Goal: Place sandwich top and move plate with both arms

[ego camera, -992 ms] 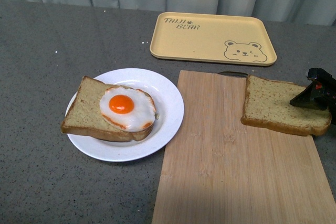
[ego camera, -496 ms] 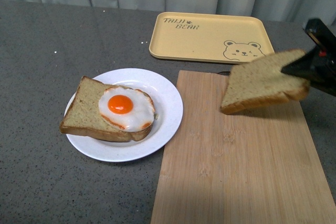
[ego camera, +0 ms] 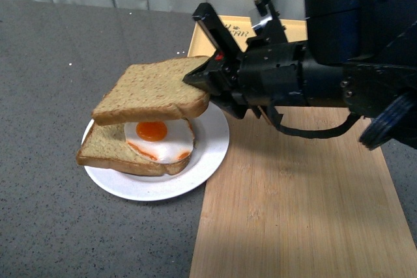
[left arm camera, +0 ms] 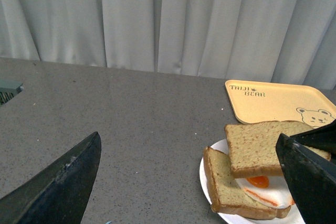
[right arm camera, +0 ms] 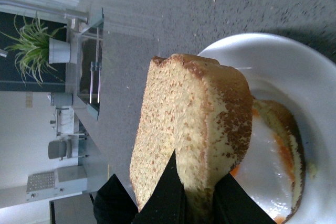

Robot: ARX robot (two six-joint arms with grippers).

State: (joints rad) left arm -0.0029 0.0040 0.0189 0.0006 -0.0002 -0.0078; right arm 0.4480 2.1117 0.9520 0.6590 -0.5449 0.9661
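We held the sandwich top [ego camera: 153, 89] by its crust w/ R gripper [ego camera: 197, 77], tilted above the egg toast [ego camera: 107, 151], far end lower; L gripper [left arm camera: 187, 139] gaped wide.

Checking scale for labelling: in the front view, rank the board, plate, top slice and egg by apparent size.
Largest to smallest:
1. board
2. plate, partly covered
3. top slice, held raised, so possibly looks slightly bigger
4. egg, partly hidden under the slice

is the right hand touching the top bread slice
Touching. In the right wrist view the right hand pinches the sandwich top at its crust edge, a finger pressed on each face.
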